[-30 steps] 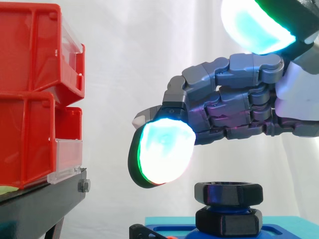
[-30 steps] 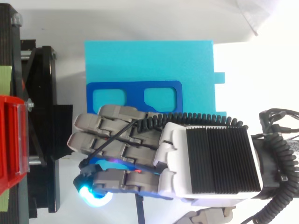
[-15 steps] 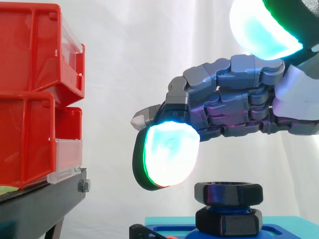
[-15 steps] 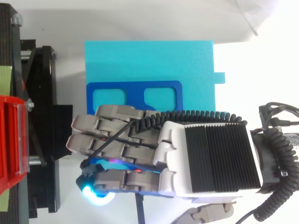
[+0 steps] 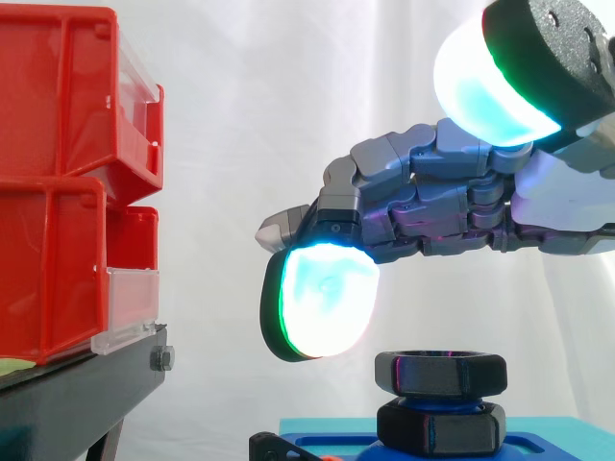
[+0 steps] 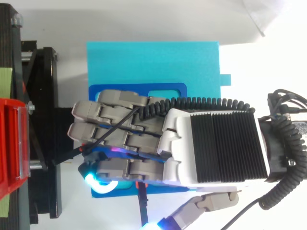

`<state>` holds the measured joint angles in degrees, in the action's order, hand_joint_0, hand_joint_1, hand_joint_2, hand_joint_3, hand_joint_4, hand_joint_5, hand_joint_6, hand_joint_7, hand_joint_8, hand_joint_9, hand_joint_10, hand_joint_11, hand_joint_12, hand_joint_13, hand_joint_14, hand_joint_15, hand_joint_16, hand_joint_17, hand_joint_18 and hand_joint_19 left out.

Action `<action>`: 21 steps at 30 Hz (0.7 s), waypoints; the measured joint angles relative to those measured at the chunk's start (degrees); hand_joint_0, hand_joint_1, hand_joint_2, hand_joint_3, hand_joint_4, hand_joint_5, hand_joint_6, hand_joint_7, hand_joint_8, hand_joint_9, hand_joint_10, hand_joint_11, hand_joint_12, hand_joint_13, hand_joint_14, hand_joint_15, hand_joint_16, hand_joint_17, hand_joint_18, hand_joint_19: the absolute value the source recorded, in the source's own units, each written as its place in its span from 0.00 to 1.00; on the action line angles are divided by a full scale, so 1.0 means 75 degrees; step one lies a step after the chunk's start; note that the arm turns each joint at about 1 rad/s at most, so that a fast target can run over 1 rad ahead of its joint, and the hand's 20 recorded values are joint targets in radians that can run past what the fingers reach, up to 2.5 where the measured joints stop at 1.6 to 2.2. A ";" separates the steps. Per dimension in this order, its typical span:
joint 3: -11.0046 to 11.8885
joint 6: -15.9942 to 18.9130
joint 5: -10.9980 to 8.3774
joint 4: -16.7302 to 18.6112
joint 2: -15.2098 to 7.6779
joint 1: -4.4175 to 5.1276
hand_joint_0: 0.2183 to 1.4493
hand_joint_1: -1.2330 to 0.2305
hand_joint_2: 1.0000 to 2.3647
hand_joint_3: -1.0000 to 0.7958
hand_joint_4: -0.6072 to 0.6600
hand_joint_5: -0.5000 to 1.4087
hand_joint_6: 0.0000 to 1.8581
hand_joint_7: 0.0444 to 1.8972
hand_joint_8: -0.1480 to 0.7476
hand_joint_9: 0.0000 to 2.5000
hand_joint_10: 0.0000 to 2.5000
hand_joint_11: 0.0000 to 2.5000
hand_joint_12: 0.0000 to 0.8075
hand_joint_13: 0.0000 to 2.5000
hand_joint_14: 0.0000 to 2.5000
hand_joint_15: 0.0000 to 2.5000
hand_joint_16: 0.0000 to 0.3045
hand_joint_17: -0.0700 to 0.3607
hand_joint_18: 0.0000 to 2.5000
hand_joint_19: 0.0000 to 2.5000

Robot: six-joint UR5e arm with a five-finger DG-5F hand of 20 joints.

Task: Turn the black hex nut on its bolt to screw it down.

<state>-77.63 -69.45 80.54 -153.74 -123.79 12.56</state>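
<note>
Since the earlier frame the hand [image 6: 211, 143] has slid across the top view toward the blue plate [image 6: 168, 87] and now covers most of its two cut-outs, and the thumb has swung out at the lower edge of that view. From the side, the hand [image 5: 432, 206] hangs in the air, its fingers loosely bent and holding nothing; one glowing cyan fingertip [image 5: 322, 303] points down, just left of and above the nut [image 5: 440, 373] without touching it. The thumb pad [image 5: 490, 86] sits high on the right. Red bins [image 5: 58, 192] stand on the black stand [image 5: 77, 394] at the left. The nut rests over a second black hex piece [image 5: 440, 427], which stands on the cyan block [image 6: 153, 62].
</note>
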 measured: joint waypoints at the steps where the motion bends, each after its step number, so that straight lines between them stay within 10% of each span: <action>1: 0.0000 -0.0014 0.0013 0.0000 0.0002 -0.0009 0.17 0.82 0.00 0.28 0.72 0.18 0.27 0.56 0.46 0.08 0.00 0.02 0.45 0.02 0.00 0.00 0.17 0.44 0.00 0.05; 21: 0.0000 -0.0022 0.0061 0.0417 -0.0400 -0.0021 0.17 0.81 0.00 0.28 0.72 0.18 0.27 0.56 0.46 0.09 0.00 0.04 0.44 0.02 0.00 0.00 0.18 0.44 0.00 0.05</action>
<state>-77.63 -69.61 81.00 -150.62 -126.79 12.40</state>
